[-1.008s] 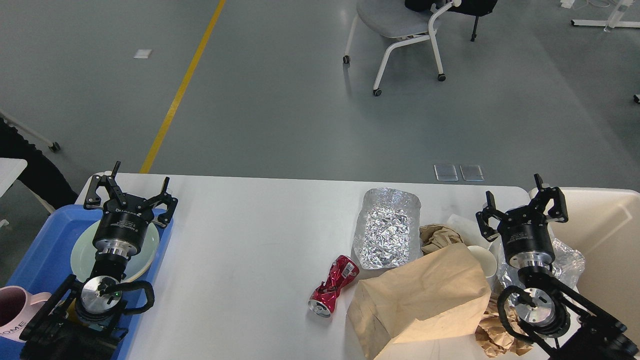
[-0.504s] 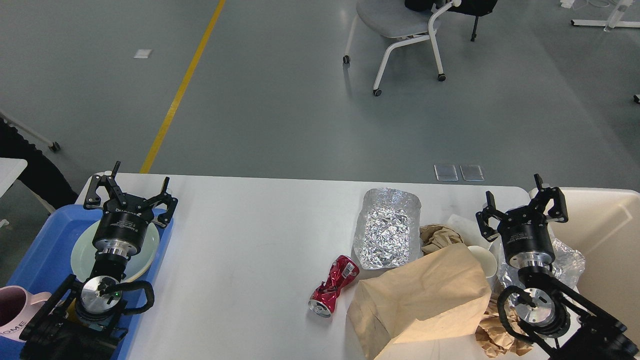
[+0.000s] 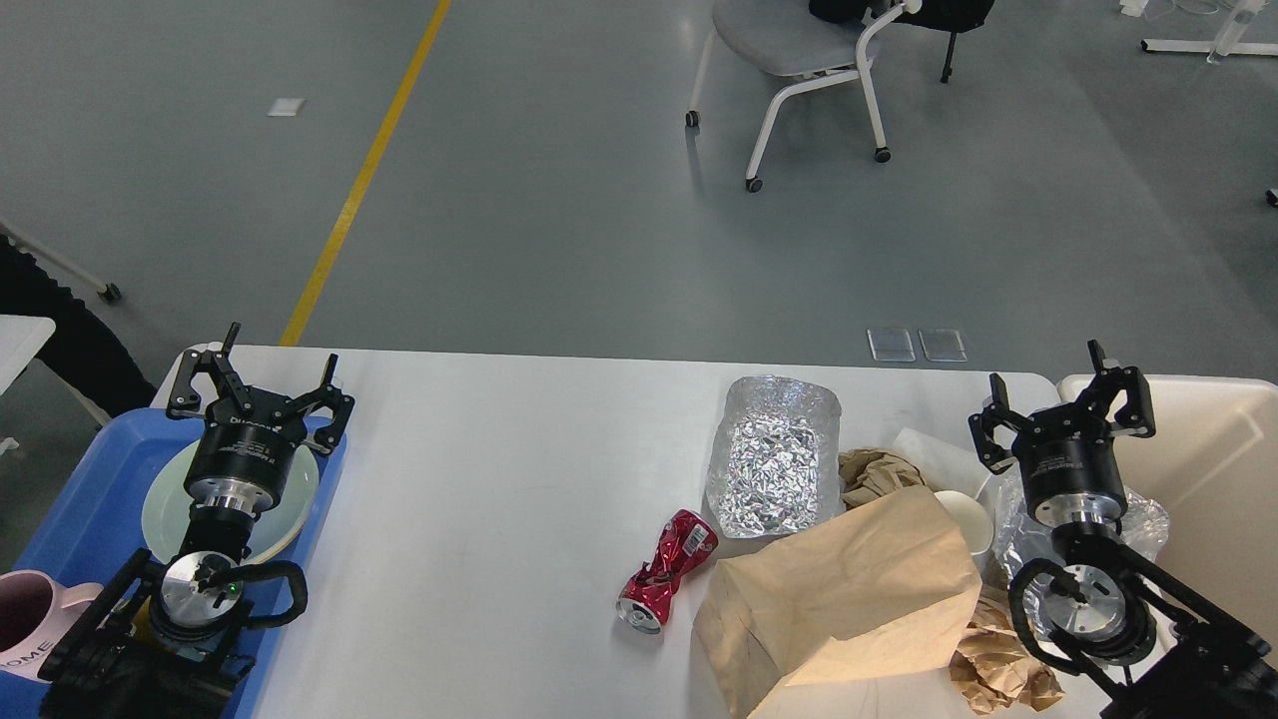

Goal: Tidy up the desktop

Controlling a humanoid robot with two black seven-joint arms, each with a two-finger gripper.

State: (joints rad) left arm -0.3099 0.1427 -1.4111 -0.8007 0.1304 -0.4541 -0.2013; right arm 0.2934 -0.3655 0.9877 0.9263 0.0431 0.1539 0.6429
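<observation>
The white desktop (image 3: pixel 499 469) spans the view. On its right half lie a crushed red can (image 3: pixel 666 571), a crumpled foil tray (image 3: pixel 771 457), a large brown paper bag (image 3: pixel 849 594), crumpled brown paper (image 3: pixel 874 469), a white paper cup (image 3: pixel 966 519) and clear plastic wrap (image 3: pixel 1138 519). My left gripper (image 3: pixel 260 382) is open and empty above the blue tray. My right gripper (image 3: pixel 1063 399) is open and empty above the desktop's right edge, beside the beige bin.
A blue tray (image 3: pixel 90 499) at the left holds a pale green plate (image 3: pixel 165 514) and a pink mug (image 3: pixel 25 619). A beige open bin (image 3: pixel 1213 449) stands at the right. More crumpled brown paper (image 3: pixel 998 669) lies near the front right. A chair (image 3: pixel 799 50) stands on the floor beyond.
My right gripper has moved a little to the right and up, toward the beige bin. The left arm has not moved.
</observation>
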